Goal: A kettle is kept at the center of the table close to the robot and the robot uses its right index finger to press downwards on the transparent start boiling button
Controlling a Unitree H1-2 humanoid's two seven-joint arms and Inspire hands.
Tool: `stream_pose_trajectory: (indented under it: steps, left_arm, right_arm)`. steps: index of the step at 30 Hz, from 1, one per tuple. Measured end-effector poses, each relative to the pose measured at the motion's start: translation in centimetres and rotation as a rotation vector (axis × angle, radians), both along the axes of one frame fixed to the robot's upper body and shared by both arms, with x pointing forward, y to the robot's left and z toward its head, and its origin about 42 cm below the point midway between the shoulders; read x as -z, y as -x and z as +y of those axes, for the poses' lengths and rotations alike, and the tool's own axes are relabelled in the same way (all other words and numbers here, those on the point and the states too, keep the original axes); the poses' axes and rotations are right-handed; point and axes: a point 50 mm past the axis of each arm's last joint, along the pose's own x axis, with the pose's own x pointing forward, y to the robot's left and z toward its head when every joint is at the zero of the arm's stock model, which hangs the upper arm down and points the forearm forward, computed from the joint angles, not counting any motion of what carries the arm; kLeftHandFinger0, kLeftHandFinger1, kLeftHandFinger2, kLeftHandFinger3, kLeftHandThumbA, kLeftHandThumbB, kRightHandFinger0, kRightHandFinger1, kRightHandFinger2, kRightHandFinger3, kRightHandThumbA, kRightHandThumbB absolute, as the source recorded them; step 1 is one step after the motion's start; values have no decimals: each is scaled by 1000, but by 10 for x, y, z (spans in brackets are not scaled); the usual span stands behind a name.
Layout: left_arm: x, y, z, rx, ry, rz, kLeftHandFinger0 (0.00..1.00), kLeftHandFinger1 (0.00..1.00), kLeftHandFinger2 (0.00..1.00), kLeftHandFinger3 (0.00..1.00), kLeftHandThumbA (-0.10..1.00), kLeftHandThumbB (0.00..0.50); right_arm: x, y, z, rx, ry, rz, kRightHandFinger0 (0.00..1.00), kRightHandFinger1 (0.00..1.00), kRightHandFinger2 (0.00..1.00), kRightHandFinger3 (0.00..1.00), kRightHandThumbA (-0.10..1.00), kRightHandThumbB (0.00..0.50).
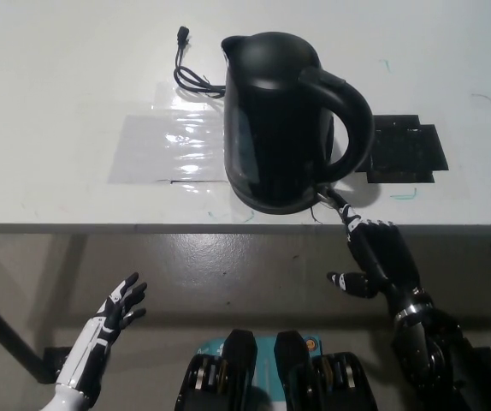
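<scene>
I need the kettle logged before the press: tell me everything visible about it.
The kettle is black, glossy like plastic, and stands upright near the front edge of the white table. Its spout points left and its looped handle curves right. A dark cord lies behind it. The right hand has one extended finger reaching the base below the handle.

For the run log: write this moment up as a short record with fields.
kettle: black kettle upright near the table front edge, handle toward the robot's right
right hand: black right hand with one finger extended to the kettle's base below the handle
left hand: white left hand open, low below the table edge
cord: black cord behind the kettle
</scene>
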Motion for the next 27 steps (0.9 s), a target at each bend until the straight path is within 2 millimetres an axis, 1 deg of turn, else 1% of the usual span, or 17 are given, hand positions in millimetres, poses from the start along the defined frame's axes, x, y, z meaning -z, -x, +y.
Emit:
stream_pose_trajectory:
  steps: [3,7,8,11,12,14,17,18,20,21,23,25,26,27]
  left_arm:
    - [0,0,0,0,1,-1,958,1000,1000,1000,1000,315]
    - [0,0,0,1,2,-2,959,1000,1000,1000,1000,317]
    - [0,0,0,1,2,-2,960,1000,1000,1000,1000,316]
    - [0,0,0,1,4,-2,969,1000,1000,1000,1000,308]
    - [0,0,0,2,5,-2,972,1000,1000,1000,1000,314]
    - [0,0,0,2,7,-2,973,1000,1000,1000,1000,317]
    - [0,0,0,2,8,-2,959,1000,1000,1000,1000,317]
    - [0,0,0,2,8,-2,960,1000,1000,1000,1000,310]
    - [0,0,0,2,8,-2,966,1000,1000,1000,1000,317]
    - [0,0,0,2,8,-1,968,1000,1000,1000,1000,319]
    - [0,0,0,2,8,-1,969,1000,1000,1000,1000,296]
    - [0,0,0,2,8,-1,966,1000,1000,1000,1000,303]
    - [0,0,0,2,8,-1,965,1000,1000,1000,1000,304]
    - [0,0,0,2,8,-2,965,1000,1000,1000,1000,305]
  right_arm:
    - [1,0,0,3,3,0,0,0,0,1000,1000,345]
    - [2,1,0,4,5,-2,0,0,0,1000,1000,332]
    - [1,1,1,3,3,-5,0,0,0,1000,1000,343]
    - [-5,5,2,-6,-14,-32,0,0,0,1000,1000,368]
    - [-7,7,2,-10,-23,-44,0,0,0,1000,1000,351]
    - [-12,13,2,-21,-48,-71,0,0,26,1000,1000,350]
    - [-28,25,4,-46,-91,-137,0,94,263,1000,1000,347]
    - [-32,28,4,-50,-102,-154,0,107,294,1000,1000,343]
    - [-47,38,4,-72,-137,-215,0,175,386,1000,1000,359]
    - [-56,43,5,-87,-154,-250,0,180,392,1000,1000,361]
    - [-66,51,6,-100,-174,-292,0,145,375,1000,1000,372]
    - [-83,65,8,-124,-205,-357,0,101,339,1000,1000,386]
    - [-87,68,8,-130,-212,-373,0,97,335,1000,1000,386]
    - [-93,74,8,-138,-223,-392,0,29,279,1000,1000,399]
